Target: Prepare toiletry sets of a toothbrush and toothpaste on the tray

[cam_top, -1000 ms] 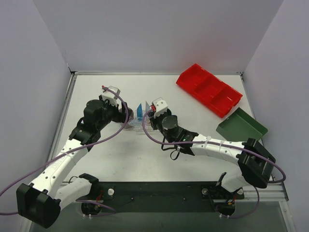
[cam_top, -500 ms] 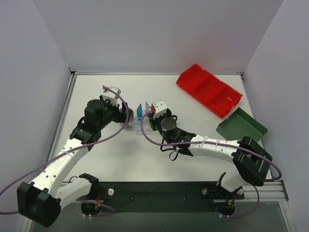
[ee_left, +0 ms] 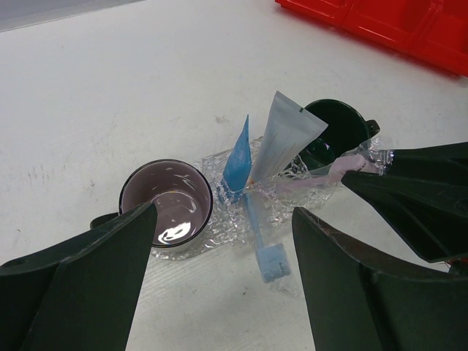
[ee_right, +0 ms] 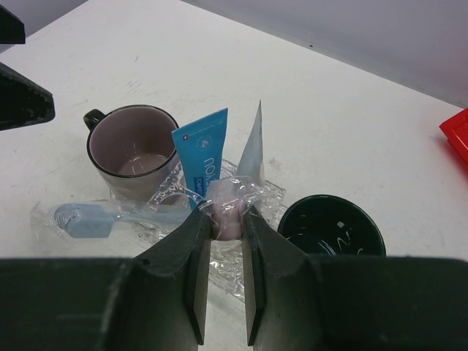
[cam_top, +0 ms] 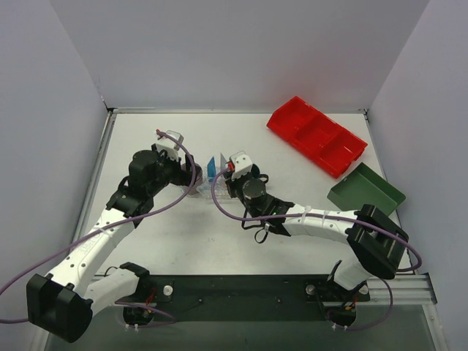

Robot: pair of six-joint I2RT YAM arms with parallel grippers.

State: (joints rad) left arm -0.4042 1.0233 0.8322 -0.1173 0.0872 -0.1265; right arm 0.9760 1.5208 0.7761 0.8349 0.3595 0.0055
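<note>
White table [ee_right: 351,110] — right end effector [ee_right: 227,218] grips wrapped pink toothbrush [ee_right: 227,203].

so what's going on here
The right gripper is shut on a pink wrapped toothbrush at the clear tray, where a blue tube, a white tube and a blue toothbrush are between a mauve cup and a green mug. The left gripper hovers open nearby, holding nothing.

blue tube [ee_left: 236,155], white tube [ee_left: 287,135] on tray [ee_left: 213,158]
</note>
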